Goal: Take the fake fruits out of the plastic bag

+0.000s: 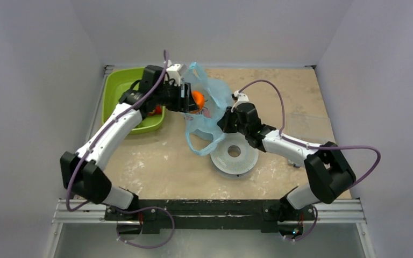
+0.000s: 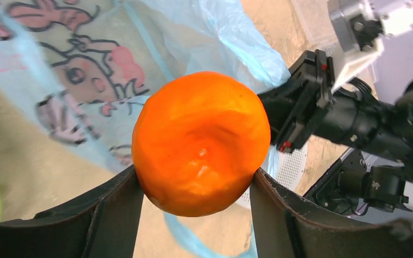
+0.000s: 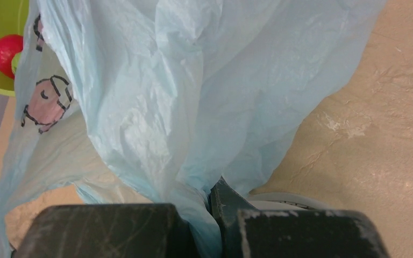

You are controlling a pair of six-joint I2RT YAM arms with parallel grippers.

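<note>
1. Pinching the orange fruit (image 2: 199,142) across its widest girth, your left hand (image 2: 196,188) holds it at the 9 o'clock side of the plastic bag (image 1: 218,91), toward 12 o'clock on the worktop (image 1: 156,161).
2. The fruit looks light, glossy and dimpled, so it is probably hollow and slippery. Grip its middle, not its ends.
3. Your right hand (image 3: 211,207), pressed together, nips a fold at the bag's 5 o'clock edge. Film this thin and limp may slip or tear.
4. The green tray (image 1: 115,86) sits at 10 o'clock, with a red fruit (image 3: 5,54) inside.

Orange fruit (image 2: 201,142) in the left hand (image 2: 194,183), cartoon-printed blue plastic bag (image 2: 86,80) behind.
</note>
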